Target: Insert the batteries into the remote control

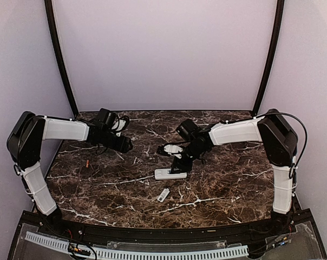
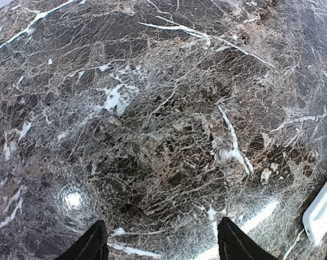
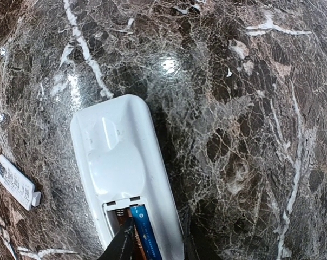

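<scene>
1 remote control [image 3: 125, 173], 1 blue battery [image 3: 143, 233] inside | 1 battery cover [image 3: 14, 184] beside | left gripper [image 2: 161, 225] jaws wide | right gripper [image 1: 180, 165] jaws: cannot tell

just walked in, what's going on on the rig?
The right gripper is working on the remote control, which lies back-up on the marble table with its battery bay open. A blue battery sits in the bay, and one of the gripper's fingers is down beside it; whether it grips anything I can't tell. The loose white cover lies next to the remote. The left gripper hovers open and empty over bare table nearby.
</scene>
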`<control>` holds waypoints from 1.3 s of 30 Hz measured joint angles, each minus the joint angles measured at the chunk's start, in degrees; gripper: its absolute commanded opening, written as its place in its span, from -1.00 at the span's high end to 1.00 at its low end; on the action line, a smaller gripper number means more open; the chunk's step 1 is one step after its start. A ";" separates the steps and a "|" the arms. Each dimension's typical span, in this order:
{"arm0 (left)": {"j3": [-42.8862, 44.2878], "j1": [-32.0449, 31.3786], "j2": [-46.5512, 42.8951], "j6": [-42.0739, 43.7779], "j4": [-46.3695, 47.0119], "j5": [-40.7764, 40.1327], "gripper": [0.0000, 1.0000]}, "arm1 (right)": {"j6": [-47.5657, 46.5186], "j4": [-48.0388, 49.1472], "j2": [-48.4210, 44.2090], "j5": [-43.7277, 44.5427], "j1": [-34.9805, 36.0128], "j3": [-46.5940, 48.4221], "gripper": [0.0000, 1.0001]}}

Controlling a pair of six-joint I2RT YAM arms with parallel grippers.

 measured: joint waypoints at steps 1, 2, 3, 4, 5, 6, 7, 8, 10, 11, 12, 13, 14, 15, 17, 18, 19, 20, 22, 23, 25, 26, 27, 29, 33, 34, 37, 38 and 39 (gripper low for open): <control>-0.02 0.00 0.00 -0.11 -0.17 -0.39 -0.37 | 0.00 -0.07 0.00 0.04 0.00 0.00 0.43; -0.04 -0.02 -0.04 -0.31 -0.39 -0.79 -0.37 | 0.00 -0.11 0.00 0.11 0.00 0.00 0.43; -0.07 0.00 -0.11 -0.57 -0.68 -1.20 -0.37 | -0.02 -0.15 0.00 0.13 0.00 0.00 0.43; -0.11 0.00 -0.22 -0.96 -1.03 -1.84 -0.37 | -0.02 -0.20 0.00 0.22 0.00 0.00 0.42; -0.11 0.04 -0.35 -1.38 -1.40 -2.40 -0.37 | -0.02 -0.35 0.00 0.28 0.00 0.04 0.42; -0.11 0.13 -0.55 -2.03 -1.86 -3.26 -0.39 | -0.02 -0.52 0.00 0.35 0.00 0.09 0.41; -0.11 0.28 -0.83 -2.91 -2.54 -4.02 -0.39 | -0.02 -0.72 0.00 0.44 0.00 0.15 0.41; -0.13 0.42 -1.22 -4.13 -3.32 -5.18 -0.41 | -0.04 -1.03 0.00 0.50 0.00 0.33 0.41; -0.31 0.96 -2.34 -6.78 -5.49 -7.41 -0.47 | -0.11 -1.40 -0.02 0.66 0.00 1.03 0.39; -0.59 1.18 -3.23 -8.52 -6.80 -8.79 -0.52 | -0.22 -1.42 -0.13 0.72 0.00 1.42 0.38; -0.76 1.66 -3.69 -9.25 -7.52 -9.42 -0.54 | -0.22 -1.57 -0.24 0.79 0.00 1.84 0.37; -1.27 2.08 -4.66 -10.56 -8.33 -10.40 -0.57 | -0.28 -1.77 -0.37 0.92 0.00 2.38 0.36; -1.90 2.58 -5.77 -12.09 -9.27 -11.37 -0.57 | -0.28 -2.01 -0.52 1.01 0.00 2.91 0.35; -2.45 2.97 -6.78 -13.31 -10.19 -11.93 -0.59 | -0.26 -2.40 -0.76 1.20 0.00 3.56 0.35; -3.96 4.20 -9.42 -16.57 -12.24 -13.16 -0.61 | -0.26 -2.89 -1.42 1.55 0.00 4.68 0.35; -4.57 4.87 -10.56 -18.03 -13.14 -13.68 -0.62 | -0.24 -3.02 -1.81 1.68 0.00 5.05 0.35; -5.44 5.68 -11.93 -19.71 -13.86 -14.16 -0.62 | -0.22 -3.08 -2.19 1.81 0.00 5.29 0.35; -6.49 6.60 -13.27 -21.35 -14.47 -14.73 -0.61 | -0.20 -3.10 -2.64 1.92 0.00 5.44 0.34; -8.63 8.28 -15.69 -24.39 -15.78 -15.78 -0.58 | -0.17 -3.13 -3.54 2.10 0.00 5.49 0.34; -9.81 9.14 -16.74 -26.01 -16.50 -16.24 -0.55 | -0.07 -3.13 -3.98 2.16 0.00 5.49 0.34; -11.91 10.95 -17.90 -28.68 -17.27 -16.59 -0.52 | 0.11 -3.13 -4.52 2.38 0.00 5.49 0.34; -13.07 12.07 -18.16 -29.92 -17.53 -16.57 -0.52 | 0.26 -3.10 -4.70 2.47 0.00 5.49 0.34; -14.21 13.07 -18.18 -31.06 -17.68 -16.33 -0.50 | 0.37 -3.13 -4.83 2.58 0.00 5.49 0.34; -16.24 15.17 -17.79 -32.52 -17.66 -15.63 -0.50 | 0.68 -3.13 -5.09 2.86 0.00 5.46 0.34; -17.42 17.40 -15.19 -33.62 -17.25 -14.51 -0.45 | 1.14 -3.10 -6.08 3.13 0.00 4.76 0.35; -17.42 17.40 -14.47 -33.70 -16.81 -14.16 -0.38 | 1.20 -3.10 -6.36 3.15 0.00 4.55 0.35; -17.25 17.31 -13.03 -33.40 -15.34 -14.05 -0.22 | 1.53 -3.10 -7.15 3.30 0.02 4.02 0.35; -17.22 17.31 -12.90 -33.40 -14.93 -14.12 -0.17 | 1.57 -3.10 -7.32 3.30 0.04 3.98 0.35; -17.18 17.31 -12.72 -33.16 -14.53 -14.10 -0.15 | 1.62 -3.06 -7.43 3.32 0.07 3.98 0.35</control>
